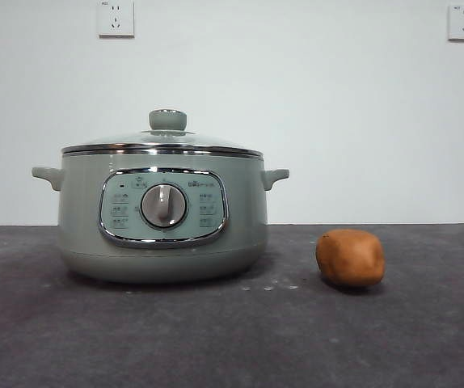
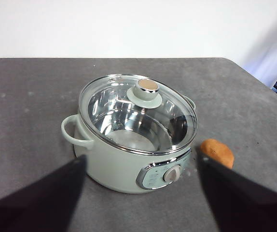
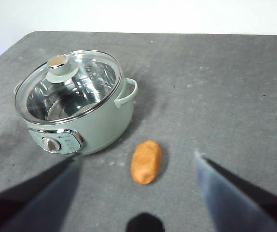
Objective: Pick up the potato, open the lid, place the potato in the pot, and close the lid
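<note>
So from the front camera I get the sage-green electric pot (image 1: 163, 214) dead-on, control panel (image 1: 163, 207) and silver dial (image 1: 164, 205) facing me, glass lid (image 1: 162, 145) seated on the rim with its knob (image 1: 167, 120) on top; the potato (image 1: 350, 258) sits on the dark grey table (image 1: 232, 339) off to the pot's side, near it but not touching; two wall sockets (image 1: 116, 18) show up high on the white wall, and neither of my arms is in that shot at all

My left wrist cam looks down through the lid (image 2: 137, 113) and that's one way I see the shiny steel inside of the pot (image 2: 129, 164), which looks empty; my left gripper (image 2: 141, 193) has its jaws spread wide, holding nothing, with the pot framed between them; the potato (image 2: 217, 152) peeks out just past one jaw

My right wrist cam shows the potato (image 3: 145, 162) full length, more oblong than the front view suggests, lying apart from the pot (image 3: 78, 104) with some pale crumbs on the table between them; my right gripper (image 3: 138, 193) is spread wide too, empty, hovering above with the potato between the jaws
</note>
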Action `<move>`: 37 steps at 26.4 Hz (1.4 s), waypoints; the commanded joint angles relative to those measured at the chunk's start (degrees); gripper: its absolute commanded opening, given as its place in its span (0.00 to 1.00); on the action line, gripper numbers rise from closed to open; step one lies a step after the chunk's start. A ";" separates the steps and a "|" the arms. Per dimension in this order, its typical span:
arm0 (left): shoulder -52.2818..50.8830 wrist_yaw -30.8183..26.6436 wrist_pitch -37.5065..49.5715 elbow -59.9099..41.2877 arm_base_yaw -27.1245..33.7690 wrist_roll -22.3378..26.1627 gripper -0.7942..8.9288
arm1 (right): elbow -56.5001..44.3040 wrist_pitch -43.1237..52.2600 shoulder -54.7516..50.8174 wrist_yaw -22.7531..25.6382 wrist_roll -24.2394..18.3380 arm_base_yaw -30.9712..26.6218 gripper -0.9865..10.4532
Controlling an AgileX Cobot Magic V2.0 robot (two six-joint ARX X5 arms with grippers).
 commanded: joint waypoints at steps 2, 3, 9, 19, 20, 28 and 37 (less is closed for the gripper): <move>-0.02 0.09 0.04 0.17 -0.20 0.20 0.74 | 0.07 0.31 0.70 -0.46 0.48 0.02 0.62; 0.02 0.07 0.04 0.17 -0.20 0.20 0.74 | 0.09 0.33 1.05 -0.46 0.48 0.02 0.62; 0.50 0.09 0.09 0.17 -0.20 0.20 0.74 | 0.09 1.55 4.68 -2.69 0.74 0.11 0.62; 2.36 0.07 0.28 0.17 -0.20 0.20 0.74 | 0.11 8.63 23.71 -0.70 2.12 7.08 0.61; 2.60 0.07 0.26 0.17 -0.20 0.20 0.74 | 0.11 9.22 26.01 -0.04 2.12 7.85 0.61; 5.03 0.09 0.50 0.17 -0.20 0.22 0.74 | 0.13 17.09 48.48 7.85 2.03 16.37 0.61; 6.75 0.07 0.87 0.17 -0.20 0.22 0.74 | 0.13 21.79 60.22 16.96 2.19 21.75 0.60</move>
